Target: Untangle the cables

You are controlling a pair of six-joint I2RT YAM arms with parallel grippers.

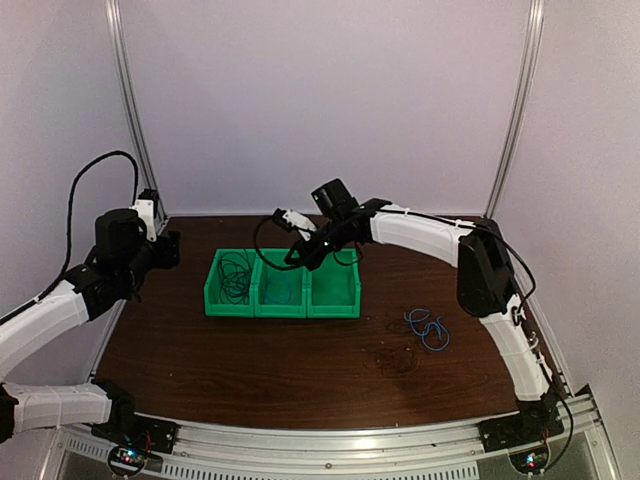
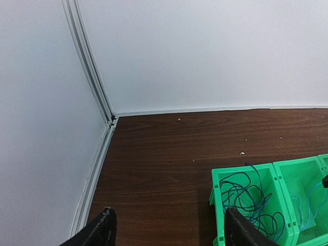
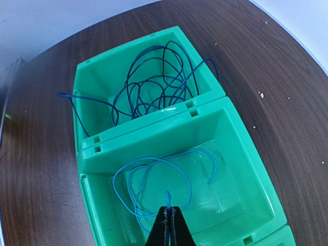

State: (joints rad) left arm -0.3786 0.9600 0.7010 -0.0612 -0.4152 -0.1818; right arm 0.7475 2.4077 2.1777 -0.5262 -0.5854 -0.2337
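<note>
Three joined green bins [image 1: 282, 310] stand mid-table. My right gripper [image 1: 300, 252] hangs over the middle bin [image 3: 154, 130], shut on one end of a light blue cable [image 3: 113, 182] whose loops lie on that bin's floor; the gripper also shows in the right wrist view [image 3: 168, 212]. A dark blue cable [image 3: 154, 87] is coiled in the left bin [image 2: 217, 177], one end over its rim. A bright blue cable [image 1: 427, 328] and thin black cables [image 1: 395, 355] lie on the table to the right of the bins. My left gripper [image 2: 169, 236] is open and empty, left of the bins.
The brown table [image 1: 250, 360] is enclosed by white walls with metal posts [image 1: 130, 100] at the back corners. The right bin [image 1: 335, 290] shows no cable in it. Small crumbs [image 2: 242, 152] lie on the wood behind the bins.
</note>
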